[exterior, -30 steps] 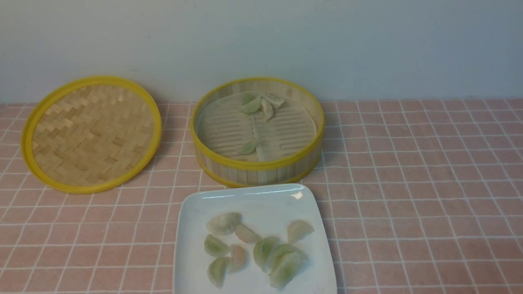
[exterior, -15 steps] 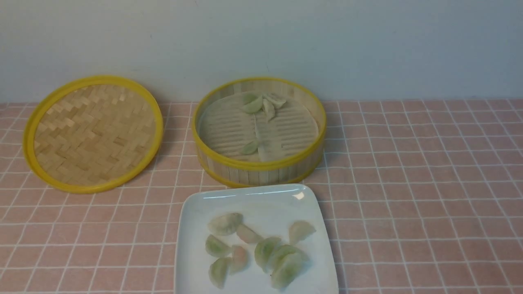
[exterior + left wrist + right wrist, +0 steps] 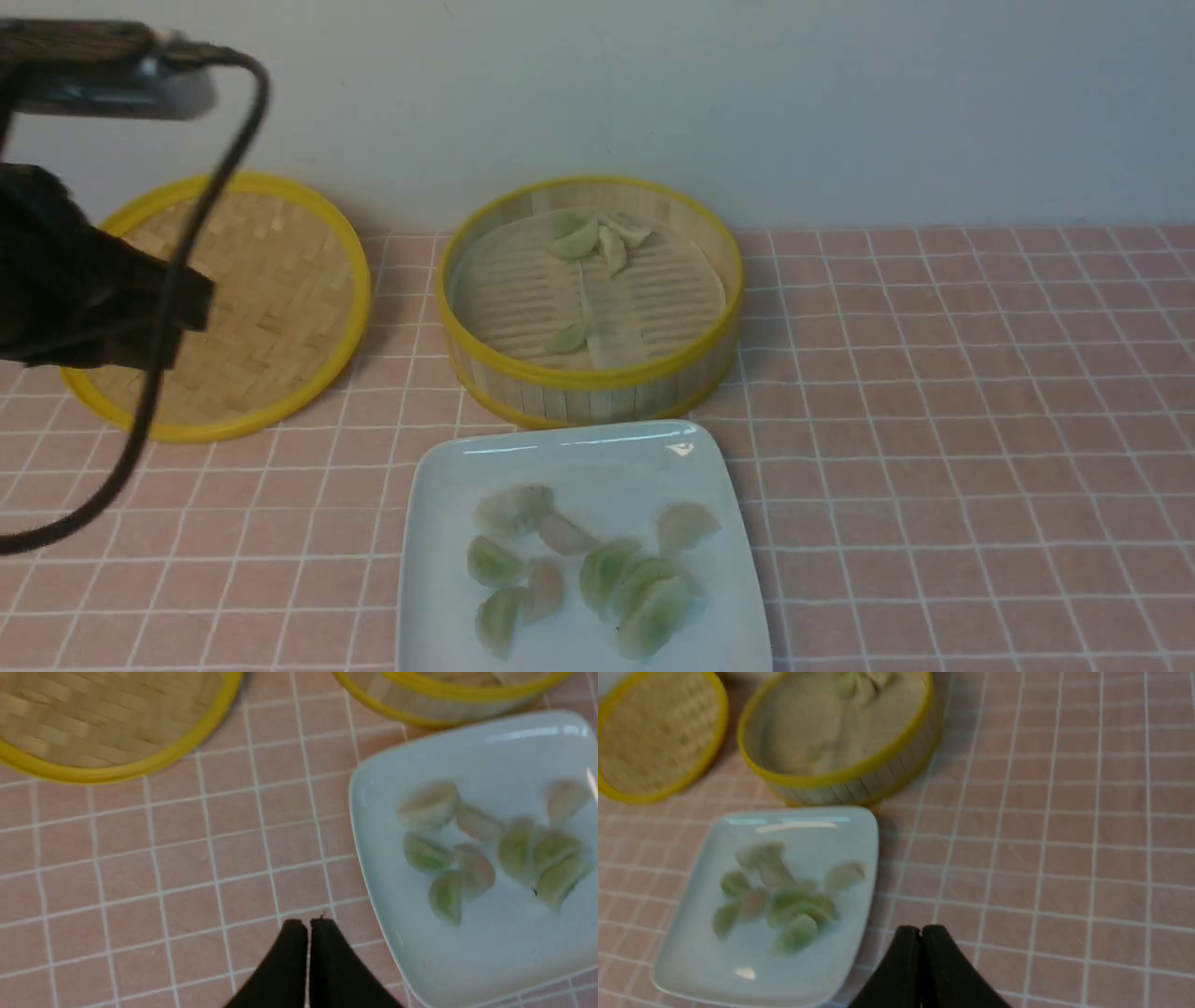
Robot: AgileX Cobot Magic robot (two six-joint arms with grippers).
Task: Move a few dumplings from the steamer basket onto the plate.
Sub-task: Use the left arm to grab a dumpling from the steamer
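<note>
My left arm [image 3: 84, 299], black with a dark cable [image 3: 219, 168], is far left, in front of one flat woven bamboo lid with a yellow rim [image 3: 280, 308]. Left pincer [image 3: 308, 926]: tips pressed together, nothing in it, over the pink tiled table [image 3: 187, 858], just beside one glossy white squarish plate [image 3: 373, 826]. One round bamboo steamer basket with yellow rims [image 3: 588, 392] stands centre back, right of the lid and close behind the plate. In the basket: three pale green and whitish half-moon dumplings [image 3: 571, 241] bunched at the far wall, one green near the front wall, maybe a pale one beside it, can't tell. On the plate, front centre: nine dumplings by my count, the right ones overlapping. Right pincer [image 3: 920, 933]: closed tight, empty, over the table right of the plate.
</note>
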